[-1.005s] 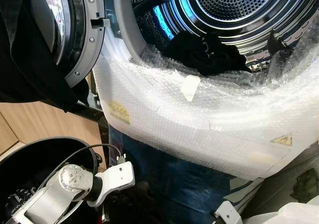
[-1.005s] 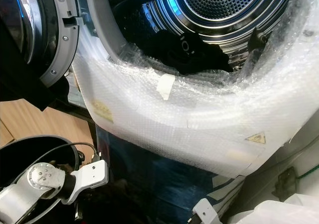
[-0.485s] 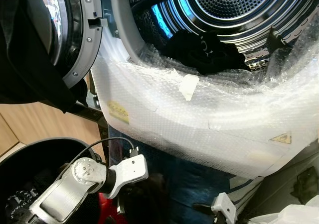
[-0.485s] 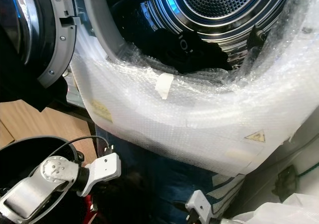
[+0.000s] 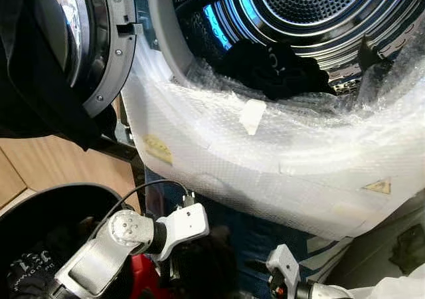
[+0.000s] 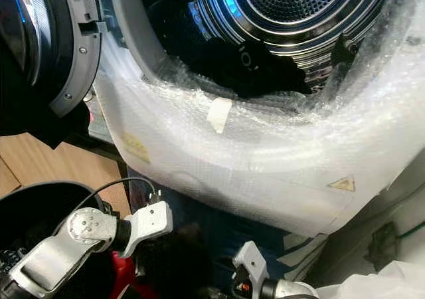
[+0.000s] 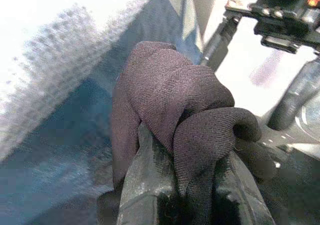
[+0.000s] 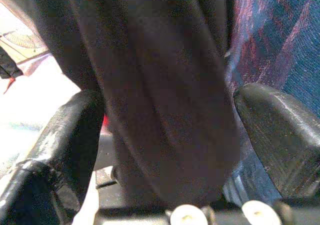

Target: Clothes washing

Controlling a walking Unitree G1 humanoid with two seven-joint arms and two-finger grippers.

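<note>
Below the open, bubble-wrapped washing machine [image 5: 265,146], the left gripper [image 7: 175,195] has its fingers clamped on one dark purplish knit garment [image 7: 175,110], while the right gripper [image 8: 165,150] stands with fingers apart around the hanging cloth. One black garment [image 5: 272,70] already lies in the steel drum; more dark laundry apparently waits in one round black basket [image 5: 26,206].

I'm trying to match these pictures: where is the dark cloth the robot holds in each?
Left eye: dark cloth bottom centre.
Right eye: bottom, left of centre.
Left wrist: centre, pinched by left gripper.
Right wrist: centre, inside open right gripper.
Shared landmark: blue washer front.
</note>
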